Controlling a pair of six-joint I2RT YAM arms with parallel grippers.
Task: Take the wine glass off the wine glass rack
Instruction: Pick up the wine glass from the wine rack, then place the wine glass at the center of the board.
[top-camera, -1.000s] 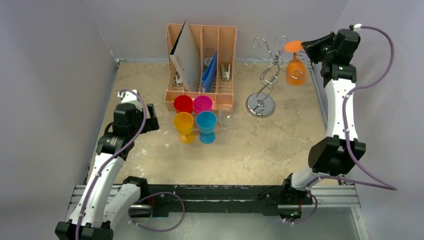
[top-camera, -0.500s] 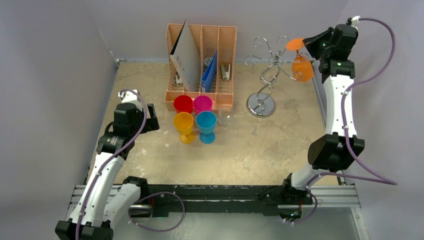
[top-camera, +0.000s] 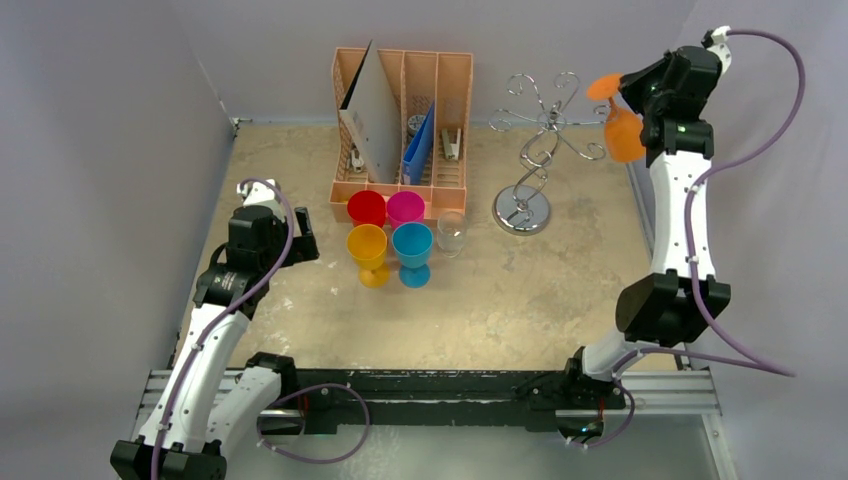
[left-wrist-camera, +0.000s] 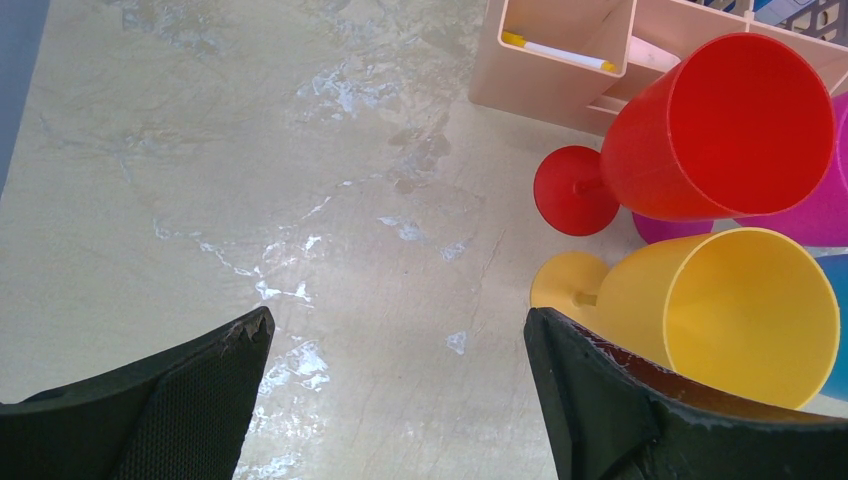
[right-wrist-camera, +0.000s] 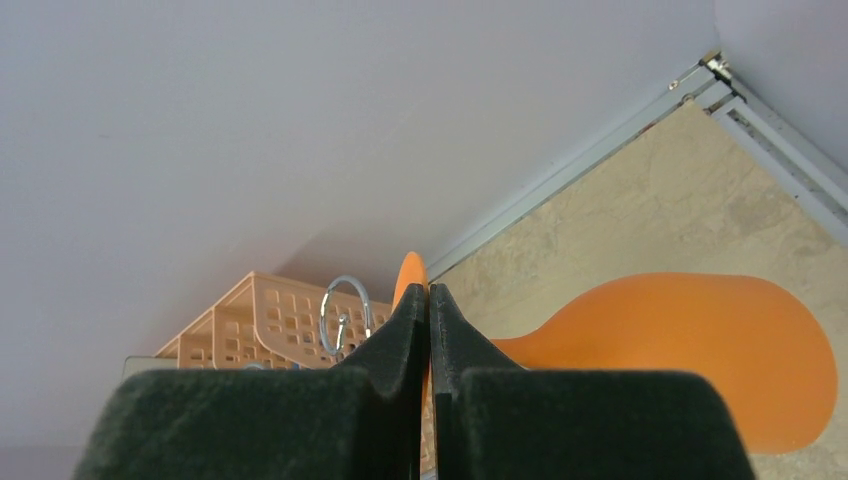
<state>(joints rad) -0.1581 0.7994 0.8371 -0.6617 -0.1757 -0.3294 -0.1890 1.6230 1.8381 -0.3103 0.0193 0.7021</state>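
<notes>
**Top external.** Peach organiser (top-camera: 452, 75): holds a white panel (top-camera: 375, 110), a blue folder (top-camera: 420, 148) and small items too small to tell. Wine glass rack (top-camera: 520, 211): stands on the surface (top-camera: 500, 300). Wine glass (top-camera: 623, 135): orange, inverted, just right of the rack's arms and apart from them, in the right tool (top-camera: 622, 95). A second ago it hung on the rack.

**Left wrist.** Left tool (left-wrist-camera: 398, 335): spread wide, empty. Red goblet (left-wrist-camera: 715, 130) and yellow goblet (left-wrist-camera: 730, 310) alongside.

**Right wrist.** Tool pinched on the edge of the glass's foot; orange bowl to the right.
</notes>
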